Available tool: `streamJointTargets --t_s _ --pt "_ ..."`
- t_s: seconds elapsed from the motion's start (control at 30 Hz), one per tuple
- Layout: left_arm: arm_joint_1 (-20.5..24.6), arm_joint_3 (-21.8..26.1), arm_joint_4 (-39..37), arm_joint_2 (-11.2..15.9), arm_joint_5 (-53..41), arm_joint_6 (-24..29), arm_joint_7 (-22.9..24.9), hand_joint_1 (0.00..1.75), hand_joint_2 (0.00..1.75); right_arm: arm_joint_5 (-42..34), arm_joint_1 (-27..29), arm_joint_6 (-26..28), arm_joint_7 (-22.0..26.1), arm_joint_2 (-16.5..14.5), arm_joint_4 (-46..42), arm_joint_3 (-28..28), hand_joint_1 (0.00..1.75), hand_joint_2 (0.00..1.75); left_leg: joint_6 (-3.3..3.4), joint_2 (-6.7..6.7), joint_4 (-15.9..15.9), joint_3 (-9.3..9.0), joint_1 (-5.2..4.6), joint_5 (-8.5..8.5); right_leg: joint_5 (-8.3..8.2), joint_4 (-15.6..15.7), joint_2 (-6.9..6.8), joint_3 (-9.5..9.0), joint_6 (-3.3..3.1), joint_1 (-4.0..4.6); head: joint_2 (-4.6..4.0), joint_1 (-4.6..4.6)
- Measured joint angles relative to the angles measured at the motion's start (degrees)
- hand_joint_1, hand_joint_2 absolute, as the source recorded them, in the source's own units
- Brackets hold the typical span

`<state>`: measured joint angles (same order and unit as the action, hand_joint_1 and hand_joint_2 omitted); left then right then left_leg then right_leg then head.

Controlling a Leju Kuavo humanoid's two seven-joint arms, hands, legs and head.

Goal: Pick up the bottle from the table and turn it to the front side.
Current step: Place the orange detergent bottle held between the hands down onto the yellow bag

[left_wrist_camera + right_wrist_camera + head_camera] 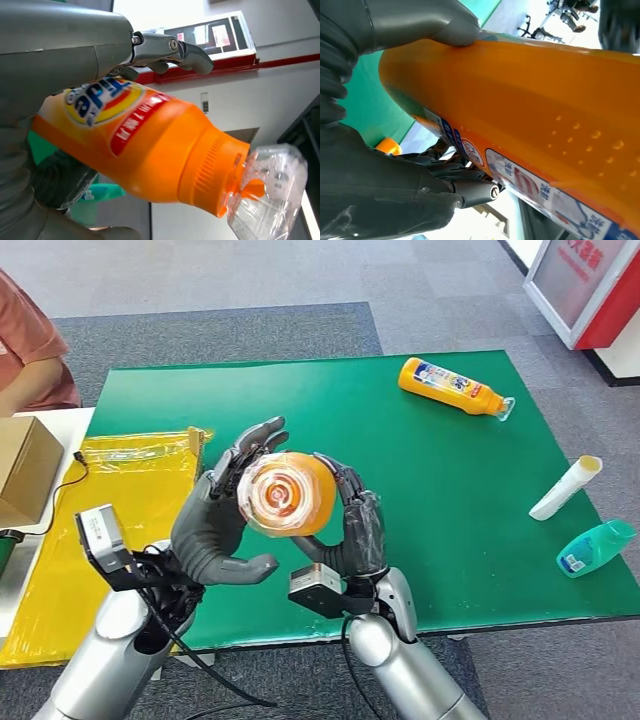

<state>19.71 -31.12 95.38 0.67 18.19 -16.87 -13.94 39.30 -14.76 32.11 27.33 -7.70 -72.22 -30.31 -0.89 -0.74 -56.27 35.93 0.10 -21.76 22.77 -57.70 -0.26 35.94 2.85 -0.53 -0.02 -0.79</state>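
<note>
Altogether four bottles, three on the table [453, 540], one orange bottle [290, 495] gripped by the right hand

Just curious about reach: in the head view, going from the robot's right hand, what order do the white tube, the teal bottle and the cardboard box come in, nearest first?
From the right hand:
1. White tube, to its right.
2. Teal bottle, right table edge, slightly farther.
3. Cardboard box, far left, off the green mat.

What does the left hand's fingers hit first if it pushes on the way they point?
Probably the orange bottle itself: the left hand is open beside it, fingers extended. Beyond it sits the right hand on the far side; depth is unclear.
</note>
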Motion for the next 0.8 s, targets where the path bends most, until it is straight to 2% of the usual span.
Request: streamJointTargets --t_s 0.37,0.67,0.8 --pt "2.85 -1.90 -0.02 0.46 -11.60 6.22 0.21 0.00 1.75 2.99 0.30 1.12 -1.62 -0.10 0.79 -1.77 1.75 1.75 0.00 0.00 0.00 0.00 0.00 -0.01 0.00 0.00 0.00 0.01 0.00 0.00 0.00 0.00" --pt "5.19 -2.87 -0.57 1.45 -22.62 9.82 2.25 0.01 1.75 6.43 0.33 2.88 -3.24 -0.10 0.79 -2.10 1.75 1.75 0.00 0.00 0.00 0.00 0.00 0.00 0.00 0.00 0.01 0.01 0.00 0.00 0.00 0.01" --pt "5.24 -3.05 -0.70 1.73 -25.44 10.84 2.48 1.75 1.75 6.96 0.34 3.03 -3.64 -0.10 0.78 -2.10 1.75 1.75 0.00 0.00 0.00 0.00 0.00 0.00 0.00 0.00 0.00 0.01 0.00 0.00 0.00 0.00"
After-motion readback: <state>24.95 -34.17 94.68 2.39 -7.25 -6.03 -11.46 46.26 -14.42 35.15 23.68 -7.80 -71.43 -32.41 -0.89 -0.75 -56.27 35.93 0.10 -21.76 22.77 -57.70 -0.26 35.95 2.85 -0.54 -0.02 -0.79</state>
